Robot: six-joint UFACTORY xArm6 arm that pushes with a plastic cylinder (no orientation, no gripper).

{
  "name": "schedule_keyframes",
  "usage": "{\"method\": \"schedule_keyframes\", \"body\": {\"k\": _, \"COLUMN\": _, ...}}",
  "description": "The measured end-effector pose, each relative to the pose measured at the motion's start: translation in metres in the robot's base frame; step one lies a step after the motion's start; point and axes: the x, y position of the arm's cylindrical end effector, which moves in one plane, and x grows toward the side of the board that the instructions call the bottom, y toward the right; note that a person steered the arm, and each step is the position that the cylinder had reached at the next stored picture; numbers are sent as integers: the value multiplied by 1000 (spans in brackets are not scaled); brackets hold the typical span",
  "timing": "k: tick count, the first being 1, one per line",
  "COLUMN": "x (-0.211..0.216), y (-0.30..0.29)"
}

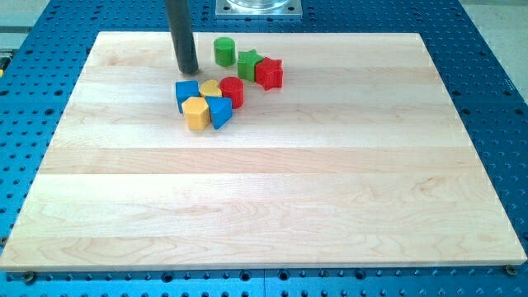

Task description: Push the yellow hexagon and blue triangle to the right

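One rod | my tip just above blue cube, apart

On a pale wooden board over a blue perforated table: yellow hexagon, blue triangle, blue cube, red cylinder, red star, green cylinder, green star.

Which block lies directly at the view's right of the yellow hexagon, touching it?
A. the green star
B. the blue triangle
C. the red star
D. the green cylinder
B: the blue triangle sits against the right side of the yellow hexagon, while both green blocks and the red star lie higher in the view, apart from the hexagon. My tip stands above the cluster, near the blue cube.
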Motion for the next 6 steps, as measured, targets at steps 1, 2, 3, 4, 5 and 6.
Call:
{"method": "schedule_keyframes", "body": {"k": 1, "x": -25, "y": 43}}
{"method": "schedule_keyframes", "body": {"k": 2, "x": -25, "y": 49}}
{"method": "schedule_keyframes", "body": {"k": 3, "x": -25, "y": 60}}
{"method": "schedule_keyframes", "body": {"k": 4, "x": -25, "y": 56}}
{"method": "schedule_keyframes", "body": {"k": 5, "x": -19, "y": 1}}
{"method": "schedule_keyframes", "body": {"k": 6, "x": 8, "y": -36}}
